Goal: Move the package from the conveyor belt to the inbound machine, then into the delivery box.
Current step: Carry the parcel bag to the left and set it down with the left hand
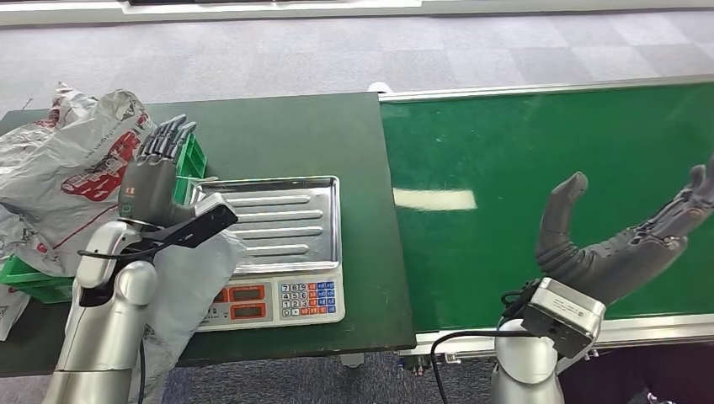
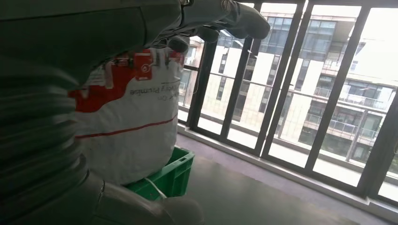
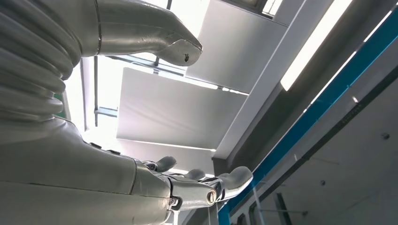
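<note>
Left hand (image 1: 154,172) stands at the left of the head view with its fingers straight and apart, gripping nothing, its palm side just beside the crumpled grey plastic mailer package with red print (image 1: 63,164), which sits heaped in the green plastic delivery crate (image 1: 192,160) at the far left. Whether the fingers touch the bag I cannot tell. In the left wrist view the package bulges well above the crate wall (image 2: 176,171), so it looks top-heavy; a careless pull-back of the hand could catch the loose film and tip the bag out over the rim. Another grey plastic sheet (image 1: 189,282) hangs off the dark green table (image 1: 286,126) under the left forearm, overlapping the corner of the steel-trayed weighing scale with a keypad (image 1: 282,252), and the arm could drag it or nudge the scale. Right hand (image 1: 627,244) is spread palm-up and empty over the bare bright green conveyor belt (image 1: 522,160), at the right of the frame.
</note>
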Controlling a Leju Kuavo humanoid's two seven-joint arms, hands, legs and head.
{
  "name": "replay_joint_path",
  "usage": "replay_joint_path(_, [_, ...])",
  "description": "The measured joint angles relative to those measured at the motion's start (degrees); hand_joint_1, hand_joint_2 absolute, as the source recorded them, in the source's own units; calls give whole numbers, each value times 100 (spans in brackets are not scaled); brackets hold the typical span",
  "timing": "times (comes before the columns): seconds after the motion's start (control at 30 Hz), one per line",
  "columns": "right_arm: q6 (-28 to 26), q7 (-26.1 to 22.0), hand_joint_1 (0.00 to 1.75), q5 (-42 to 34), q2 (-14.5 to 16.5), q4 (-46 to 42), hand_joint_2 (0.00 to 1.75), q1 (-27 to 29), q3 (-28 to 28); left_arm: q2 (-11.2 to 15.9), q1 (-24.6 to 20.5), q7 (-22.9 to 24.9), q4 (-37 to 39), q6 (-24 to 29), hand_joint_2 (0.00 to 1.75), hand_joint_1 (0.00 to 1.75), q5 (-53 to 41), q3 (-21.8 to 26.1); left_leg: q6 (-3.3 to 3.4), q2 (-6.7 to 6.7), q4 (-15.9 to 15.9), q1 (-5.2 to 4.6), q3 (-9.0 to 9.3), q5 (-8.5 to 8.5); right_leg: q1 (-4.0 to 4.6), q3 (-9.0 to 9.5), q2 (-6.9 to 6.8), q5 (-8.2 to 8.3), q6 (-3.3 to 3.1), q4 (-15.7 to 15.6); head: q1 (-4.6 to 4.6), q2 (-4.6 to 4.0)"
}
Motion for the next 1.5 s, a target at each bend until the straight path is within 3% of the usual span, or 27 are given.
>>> replay_joint_path(0.2, [0,13,0,-13,-22,-53,175,113,-48,4,1049,101,-493,-45,175,0,-132,224,1,1,0,0,1,-6,0,0,-2,-5,2,-1,-1,0])
replay_joint_path(0.33, [0,20,0,-28,-29,-56,175,134,-53,21,1438,383,-616,-187,175,0,-496,299,1,-4,0,0,-1,-6,1,1,-7,-6,1,-1,0,0])
replay_joint_path(0.77, [2,95,0,-4,-32,-96,175,184,-65,122,1633,1296,-630,-231,175,3,-1546,427,0,-8,0,2,4,-5,2,4,-10,-6,0,-1,0,0])
replay_joint_path(0.83, [2,92,0,-7,-33,-119,175,196,-69,122,1646,1438,-658,-240,175,27,-1750,425,0,-8,0,1,4,-5,2,4,-9,-6,0,-1,1,0])
replay_joint_path(0.9, [2,81,0,-20,-34,-135,175,202,-73,122,1675,1550,-695,-256,175,69,-1954,423,0,-8,0,1,4,-5,2,4,-9,-6,0,-1,0,0])
replay_joint_path(0.97, [2,65,0,-49,-36,-140,175,203,-75,123,1721,1591,-740,-300,175,96,-2104,420,0,-7,0,1,4,-6,2,4,-9,-6,0,-1,-1,0])
replay_joint_path(1.1, [2,38,0,-103,-38,-141,175,203,-75,144,1798,1520,-801,-406,175,169,-2239,395,0,-8,0,2,3,-5,3,4,-10,-6,0,-1,-1,0])
replay_joint_path(1.5, [4,-7,0,-222,-40,-141,175,201,-75,208,1846,973,-898,-542,175,175,-2198,200,0,-11,0,1,2,-5,1,5,-13,-6,0,-1,-1,0])
